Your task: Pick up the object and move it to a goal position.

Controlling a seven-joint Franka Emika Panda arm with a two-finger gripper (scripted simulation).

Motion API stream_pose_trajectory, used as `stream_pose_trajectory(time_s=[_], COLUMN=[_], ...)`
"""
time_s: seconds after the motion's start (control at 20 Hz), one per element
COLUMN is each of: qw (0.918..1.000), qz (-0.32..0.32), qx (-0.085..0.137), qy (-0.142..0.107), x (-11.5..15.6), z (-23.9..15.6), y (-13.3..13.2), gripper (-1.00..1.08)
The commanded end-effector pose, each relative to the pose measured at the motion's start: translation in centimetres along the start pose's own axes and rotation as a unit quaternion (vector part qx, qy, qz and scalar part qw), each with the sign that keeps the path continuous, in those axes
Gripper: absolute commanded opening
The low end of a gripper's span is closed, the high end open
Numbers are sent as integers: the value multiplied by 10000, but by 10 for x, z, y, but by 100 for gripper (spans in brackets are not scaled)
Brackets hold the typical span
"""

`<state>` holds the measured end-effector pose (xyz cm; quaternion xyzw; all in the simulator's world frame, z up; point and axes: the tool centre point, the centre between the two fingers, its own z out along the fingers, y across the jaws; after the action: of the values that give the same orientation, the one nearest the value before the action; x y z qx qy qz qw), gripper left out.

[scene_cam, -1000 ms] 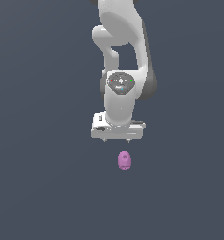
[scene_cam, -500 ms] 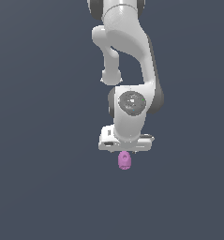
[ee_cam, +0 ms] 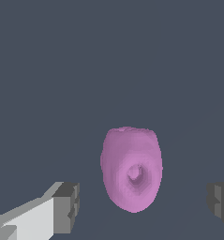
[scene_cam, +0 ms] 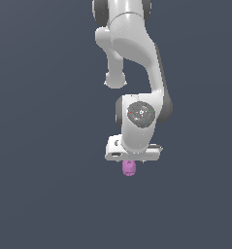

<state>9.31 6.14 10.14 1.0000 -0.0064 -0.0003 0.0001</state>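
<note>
A plain, flat dark grey-blue surface (scene_cam: 44, 146) fills both views, with no markings visible.

My arm (scene_cam: 137, 53): white, dark grey at the joints.
My gripper (ee_cam: 140, 205): white body, grey pads (ee_cam: 67, 206).
Object (ee_cam: 131, 168): plain pink-purple, darker in its hollow.
Bench (scene_cam: 44, 185): flat slate grey-blue, unpatterned.

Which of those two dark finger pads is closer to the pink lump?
The pad carried on the pale bracket of the end effector sits closer to the pink lump. The other pad, at the frame's edge, has a wider gap. Neither touches it.
</note>
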Motion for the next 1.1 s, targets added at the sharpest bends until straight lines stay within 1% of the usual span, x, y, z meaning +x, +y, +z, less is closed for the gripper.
stream_pose_trajectory(time_s=[0.0,0.2,0.55,0.9,0.95,1.05], qw=[10000,10000,10000,10000,10000,10000], qz=[3,3,3,5,5,5], qx=[1,1,1,1,1,1], qy=[0,0,0,3,3,3], x=[0,0,-1,1,1,1], z=[0,10,46,50,50,50], y=[0,0,0,0,0,0], gripper=[100,100,100,100,-100,-100])
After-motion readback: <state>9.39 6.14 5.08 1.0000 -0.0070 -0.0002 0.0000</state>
